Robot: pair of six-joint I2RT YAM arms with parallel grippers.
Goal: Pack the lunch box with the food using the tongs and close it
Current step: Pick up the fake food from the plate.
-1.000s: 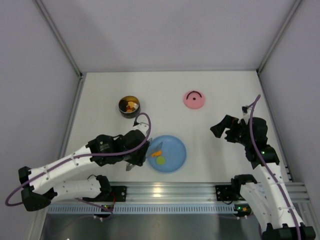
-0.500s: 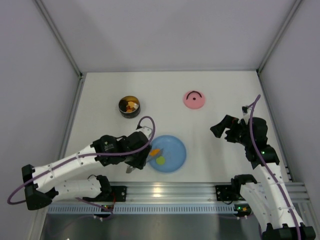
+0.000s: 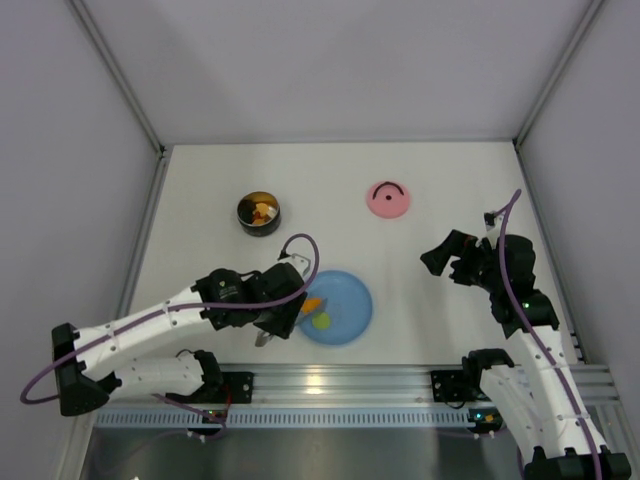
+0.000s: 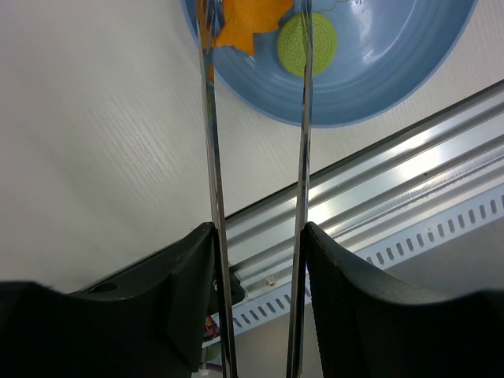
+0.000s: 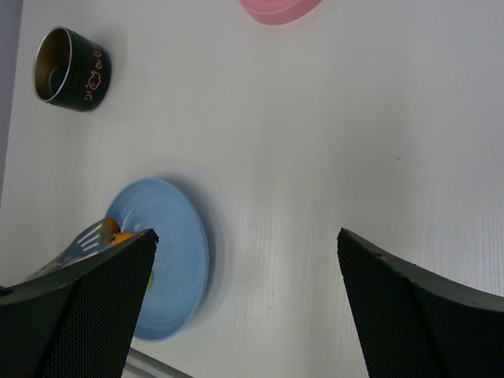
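Left gripper clamped on long thin silver metal tongs, tips at orange toy food piece on flat blue plate. Right gripper fingers apart, hovering right.

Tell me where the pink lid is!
In the top view, the pink lid lies on the table in its far half, right of middle; the open lunch box stands apart to its left.

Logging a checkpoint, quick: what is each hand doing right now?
Left hand: closed on the tongs.
Right hand: open, holding nothing.
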